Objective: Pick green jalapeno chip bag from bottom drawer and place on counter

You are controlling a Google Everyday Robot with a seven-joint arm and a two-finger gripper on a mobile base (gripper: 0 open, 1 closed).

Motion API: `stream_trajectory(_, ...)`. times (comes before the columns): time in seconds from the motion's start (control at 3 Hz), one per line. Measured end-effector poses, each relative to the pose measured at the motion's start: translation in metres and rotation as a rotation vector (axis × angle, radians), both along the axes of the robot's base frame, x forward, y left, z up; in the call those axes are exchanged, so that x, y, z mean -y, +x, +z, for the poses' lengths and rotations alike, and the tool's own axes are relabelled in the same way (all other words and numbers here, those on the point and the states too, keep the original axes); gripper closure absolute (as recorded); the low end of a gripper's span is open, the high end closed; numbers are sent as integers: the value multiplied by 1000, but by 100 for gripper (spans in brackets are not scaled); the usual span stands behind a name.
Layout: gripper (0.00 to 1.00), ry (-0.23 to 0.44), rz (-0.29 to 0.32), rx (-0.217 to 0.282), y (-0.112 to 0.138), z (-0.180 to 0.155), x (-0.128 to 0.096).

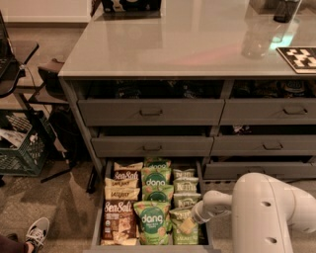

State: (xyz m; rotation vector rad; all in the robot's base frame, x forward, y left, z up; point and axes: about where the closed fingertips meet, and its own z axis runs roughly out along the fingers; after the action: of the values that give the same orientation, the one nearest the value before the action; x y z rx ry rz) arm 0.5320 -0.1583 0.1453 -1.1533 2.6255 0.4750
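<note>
The bottom drawer [98,217] is pulled open and packed with snack bags. Its right column holds several pale olive-green jalapeno chip bags [186,187]. My gripper [189,223] comes in from the right on the white arm and sits low on the frontmost jalapeno bag [181,234] in that column, hiding part of it. Brighter green "dang" bags [151,221] fill the middle column and brown "Sea Salt" bags [118,217] the left one. The glossy grey counter [173,44] spans the cabinet top above.
Shut grey drawers [150,112] sit above the open one. On the counter are a clear bottle [256,37], a checkered marker [299,58] and a dark device [131,5]. A dark green crate [22,148] and a shoe [37,232] are on the floor at left.
</note>
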Motion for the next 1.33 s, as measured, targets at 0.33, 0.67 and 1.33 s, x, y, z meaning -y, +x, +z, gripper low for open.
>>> stream_trajectory(0.33, 42, 0, 0, 0, 0, 0, 0)
stream_trajectory(0.67, 65, 0, 0, 0, 0, 5, 0)
stream_trajectory(1.33, 100, 54, -102, 94, -1, 80, 45)
